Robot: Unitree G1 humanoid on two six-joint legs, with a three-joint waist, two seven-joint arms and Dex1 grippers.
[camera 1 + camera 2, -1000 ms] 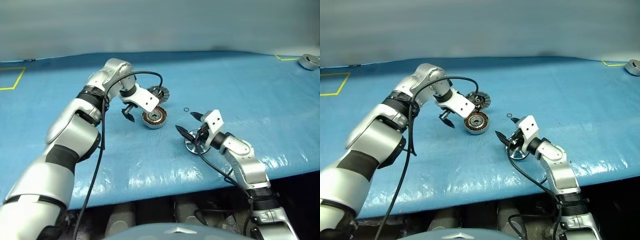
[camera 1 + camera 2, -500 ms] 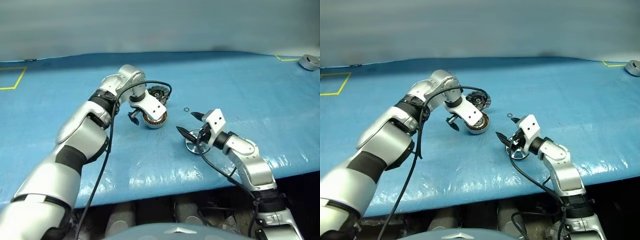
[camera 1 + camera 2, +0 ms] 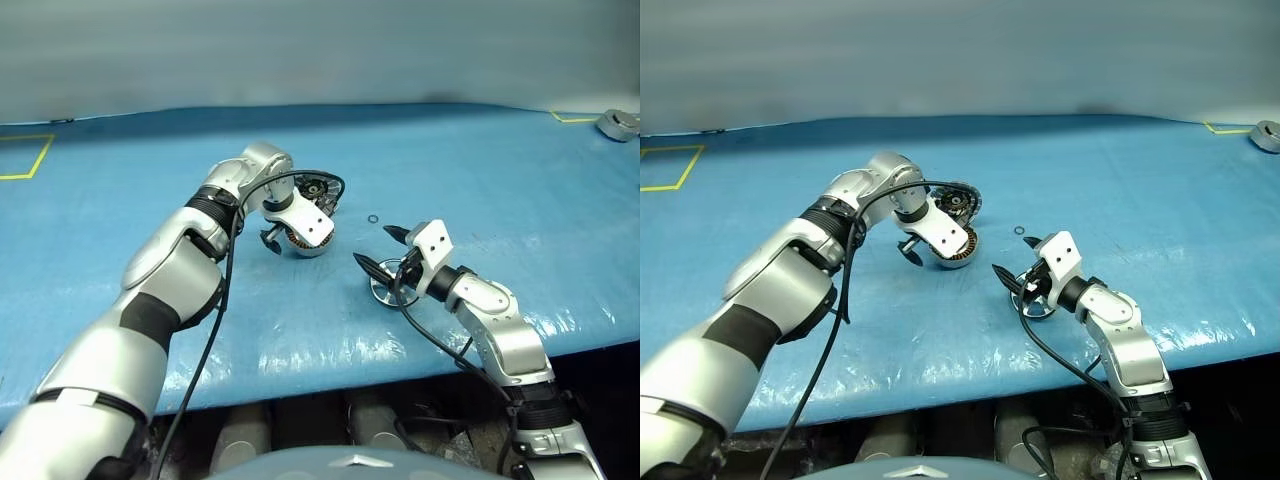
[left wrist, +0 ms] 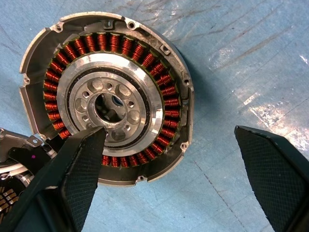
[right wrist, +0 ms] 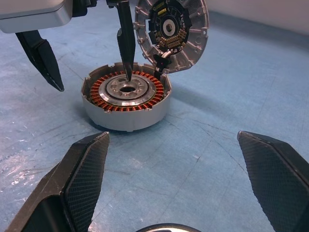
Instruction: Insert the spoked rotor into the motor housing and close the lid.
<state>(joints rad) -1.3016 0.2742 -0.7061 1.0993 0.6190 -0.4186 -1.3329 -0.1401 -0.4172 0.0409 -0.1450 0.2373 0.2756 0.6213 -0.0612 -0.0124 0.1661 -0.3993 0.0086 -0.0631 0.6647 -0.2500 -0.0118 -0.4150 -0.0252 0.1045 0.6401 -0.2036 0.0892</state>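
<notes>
From head cam: my left tool (image 3: 281, 236) hangs spread over motor housing (image 3: 305, 240); spoked rotor (image 3: 385, 292) under right tool (image 3: 378, 250), also spread. Left wrist: one finger (image 4: 82, 164) over hub. Right wrist: lid (image 5: 172, 30) up.

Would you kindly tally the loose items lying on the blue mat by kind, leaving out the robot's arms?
Motor housing with its hinged lid standing open: 1
Spoked rotor, beneath the right arm: 1
Small dark ring: 1
Grey round part at the mat's far right corner: 1
Total: 4
</notes>
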